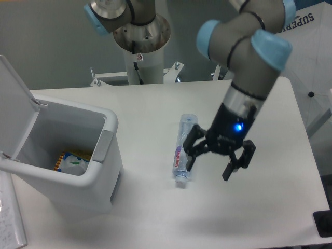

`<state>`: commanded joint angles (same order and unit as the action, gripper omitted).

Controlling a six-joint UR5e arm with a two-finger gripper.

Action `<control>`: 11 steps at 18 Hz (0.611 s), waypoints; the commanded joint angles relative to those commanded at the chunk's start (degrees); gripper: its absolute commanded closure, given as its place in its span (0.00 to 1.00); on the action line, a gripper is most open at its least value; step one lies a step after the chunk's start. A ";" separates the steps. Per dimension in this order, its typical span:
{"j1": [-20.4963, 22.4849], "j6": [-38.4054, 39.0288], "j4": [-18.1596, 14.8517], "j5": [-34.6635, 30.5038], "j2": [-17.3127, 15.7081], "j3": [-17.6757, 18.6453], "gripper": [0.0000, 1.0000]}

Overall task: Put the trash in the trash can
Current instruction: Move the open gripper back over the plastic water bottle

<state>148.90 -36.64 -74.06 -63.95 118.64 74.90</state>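
The clear plastic bottle [182, 149] with a purple-blue label and white cap lies flat on the white table, cap toward the front. My gripper [208, 169] is open and empty just to the right of it, its left finger [191, 155] overlapping the bottle's side in this view. It seems to hover above the table. The white trash can [104, 155] stands at the left with its lid [13, 104] flipped open. At its bottom lies a crumpled clear wrapper with a green bit [77, 163].
An orange-and-blue packet [66, 157] lies in the can beside the wrapper. The arm's base column [141, 46] stands behind the table's far edge. A white sheet [10, 218] lies at the front left corner. A dark object [324, 223] sits at the right edge.
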 joint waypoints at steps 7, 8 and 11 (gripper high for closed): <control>-4.93 -1.94 -4.96 -14.87 5.90 -1.60 0.00; -5.45 -1.94 -4.96 -16.10 6.77 -1.77 0.00; -6.69 -1.94 -5.05 -17.43 8.62 -2.21 0.00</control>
<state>142.21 -38.58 -79.10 -81.38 127.26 72.69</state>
